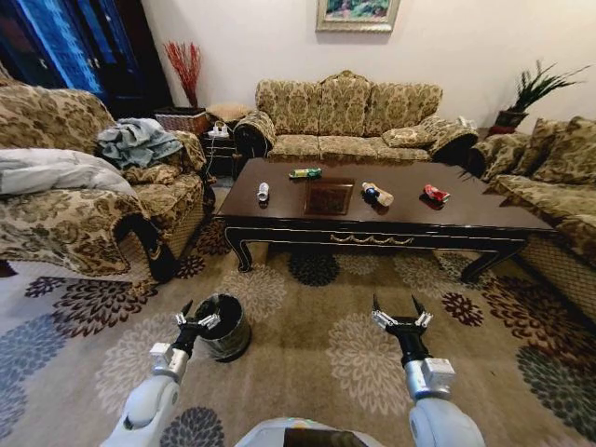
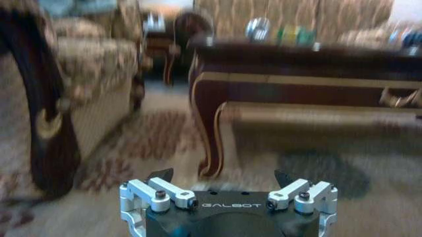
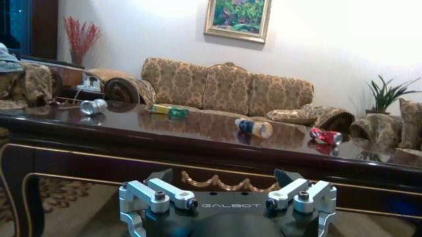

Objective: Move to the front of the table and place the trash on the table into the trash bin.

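The dark-brown table [image 1: 466,216] stands ahead of me on the patterned rug. On its top lie a silver can [image 1: 264,192], a green packet [image 1: 304,173], a small tan and dark bottle [image 1: 377,195] and a red wrapper [image 1: 435,194]. The black trash bin [image 1: 223,326] sits on the rug short of the table's left end. My left gripper [image 1: 193,314] is open, hovering right by the bin's left rim. My right gripper [image 1: 402,310] is open over the rug, well short of the table. The right wrist view shows the can [image 3: 93,105], packet [image 3: 168,110], bottle [image 3: 255,127] and wrapper [image 3: 325,136].
A floral armchair [image 1: 84,214] with clothes stands left of the table, a sofa [image 1: 345,116] behind it and another sofa [image 1: 559,186] on the right. A carved table leg [image 2: 207,123] and the armchair's dark leg [image 2: 46,133] appear in the left wrist view.
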